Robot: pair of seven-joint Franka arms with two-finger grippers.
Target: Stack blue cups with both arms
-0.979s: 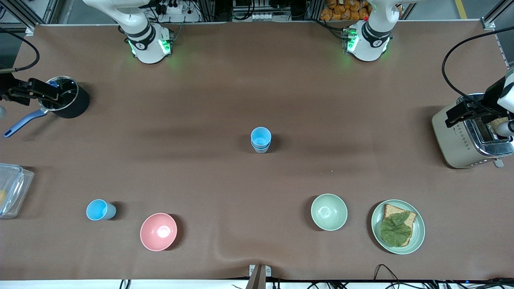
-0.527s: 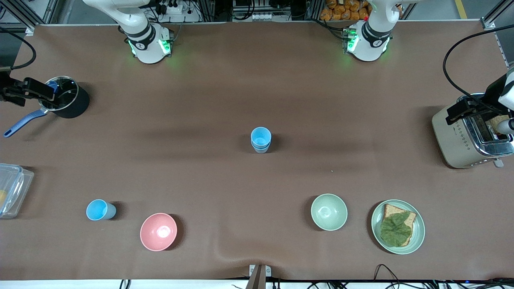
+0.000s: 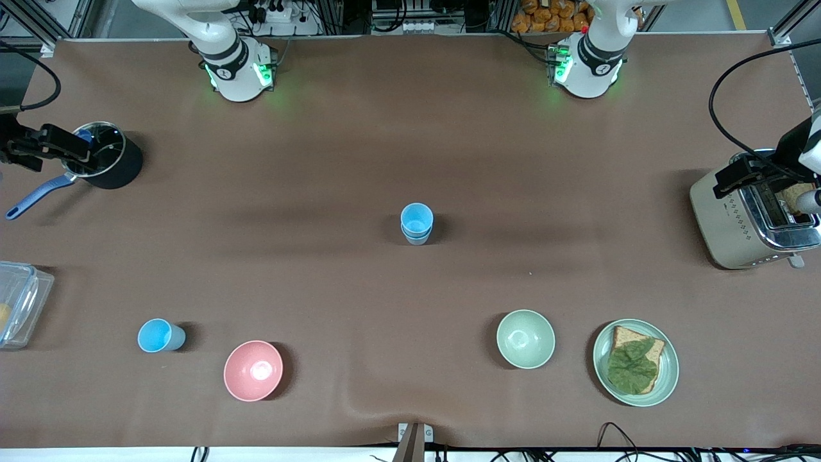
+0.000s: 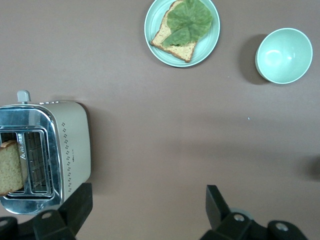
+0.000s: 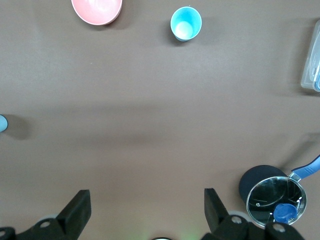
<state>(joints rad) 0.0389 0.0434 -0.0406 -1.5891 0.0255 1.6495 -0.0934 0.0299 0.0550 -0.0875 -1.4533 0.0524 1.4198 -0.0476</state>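
Two blue cups stand nested as one stack in the middle of the table; the stack's edge shows in the right wrist view. A third sky-blue cup stands upright alone beside the pink bowl, toward the right arm's end; it also shows in the right wrist view. My right gripper hangs high beside the black pot, open and empty. My left gripper hangs high beside the toaster, open and empty.
A pale green bowl and a green plate with toast and lettuce sit near the front camera, toward the left arm's end. A clear plastic container lies at the right arm's end. The toaster holds a slice of bread.
Both grippers have hardly moved. The cups and bowls have not moved.
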